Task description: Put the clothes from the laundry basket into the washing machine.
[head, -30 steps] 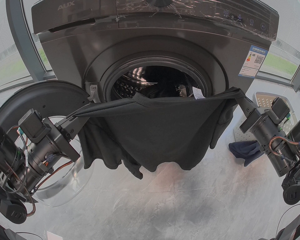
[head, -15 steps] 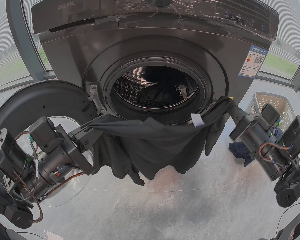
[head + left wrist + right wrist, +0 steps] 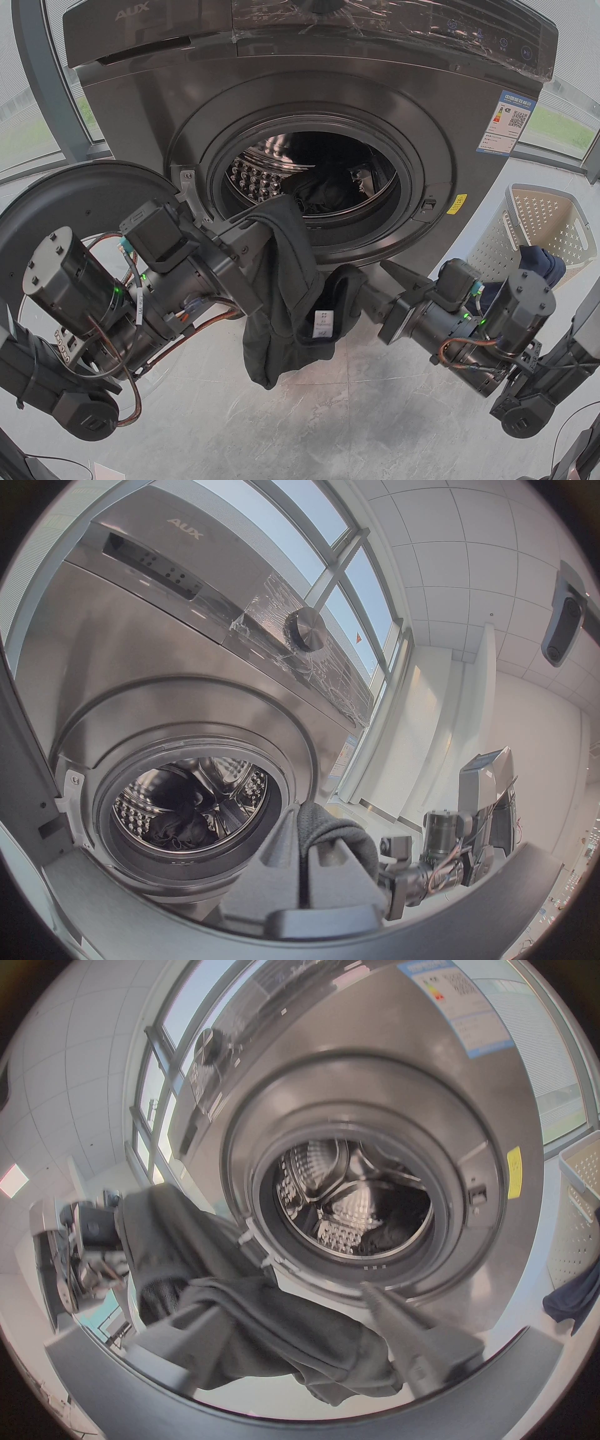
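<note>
At the left edge of the head view the door (image 3: 81, 194) of the washing machine (image 3: 375, 87) stands swung open. Just right of it, left of centre, the left gripper (image 3: 257, 226) is clamped tight on a fold of the dark garment (image 3: 281, 300), in front of the lower rim of the drum opening (image 3: 312, 156). The garment hangs from there in a bunch above the floor (image 3: 312, 425), outside the machine, with a white tag (image 3: 323, 324) facing out. A dark bundle (image 3: 322, 187) lies inside the drum. Right of centre, the right gripper (image 3: 378, 287) has its jaws spread wide, and one end of the garment is draped over one finger. At the right edge stands the laundry basket (image 3: 550, 215), with a navy cloth (image 3: 540, 262) hanging over its side
</note>
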Robot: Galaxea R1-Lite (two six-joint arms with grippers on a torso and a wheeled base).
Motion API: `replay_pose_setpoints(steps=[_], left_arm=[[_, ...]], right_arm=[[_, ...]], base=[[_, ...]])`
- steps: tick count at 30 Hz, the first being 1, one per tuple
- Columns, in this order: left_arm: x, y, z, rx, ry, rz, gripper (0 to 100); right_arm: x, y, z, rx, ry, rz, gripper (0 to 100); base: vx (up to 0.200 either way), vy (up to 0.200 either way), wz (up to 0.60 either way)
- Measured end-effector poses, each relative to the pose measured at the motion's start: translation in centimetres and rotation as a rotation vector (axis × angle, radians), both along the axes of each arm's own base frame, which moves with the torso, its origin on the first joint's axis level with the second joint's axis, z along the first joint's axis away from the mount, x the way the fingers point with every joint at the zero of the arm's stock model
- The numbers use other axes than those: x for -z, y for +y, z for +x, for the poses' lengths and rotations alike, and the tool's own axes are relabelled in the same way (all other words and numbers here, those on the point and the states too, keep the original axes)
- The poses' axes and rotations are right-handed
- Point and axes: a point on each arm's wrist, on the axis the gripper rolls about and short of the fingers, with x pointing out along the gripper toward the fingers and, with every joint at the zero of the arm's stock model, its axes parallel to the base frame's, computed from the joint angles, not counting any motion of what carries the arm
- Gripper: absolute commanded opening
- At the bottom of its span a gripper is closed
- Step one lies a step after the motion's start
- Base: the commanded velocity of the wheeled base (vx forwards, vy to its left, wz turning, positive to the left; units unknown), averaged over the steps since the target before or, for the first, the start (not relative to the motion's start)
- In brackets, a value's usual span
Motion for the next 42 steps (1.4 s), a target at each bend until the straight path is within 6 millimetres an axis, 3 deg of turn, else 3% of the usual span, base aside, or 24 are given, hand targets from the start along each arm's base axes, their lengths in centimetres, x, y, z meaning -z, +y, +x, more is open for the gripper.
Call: replay_pose_setpoints(steps=[8,18,33,42], left_arm=[[-0.3,-0.5,0.5,0.006,-0.014,-0.009,0],[-1.1,-0.3,0.2,0.008,-0.038,-0.026,0],[-1.7,0.0,-0.3,0.022,-0.048,-0.048,0],[-2.0,0.0,-0.3,0.03,-0.056,-0.057,0]], right_arm=[[4.4,1.0,1.4,-0.021,0.085,-0.128,100],[8.1,3.5,4.2,-0.056,0.096,-0.196,100],[9.5,6.6,7.8,-0.052,0.028,-0.158,100],[10.9,6.7,9.9,-0.018,0.012,-0.163,100]], base=[[0.0,0.0,0.0],[0.0,0.0,0.0],[0.0,0.0,0.0],[0.0,0.0,0.0]])
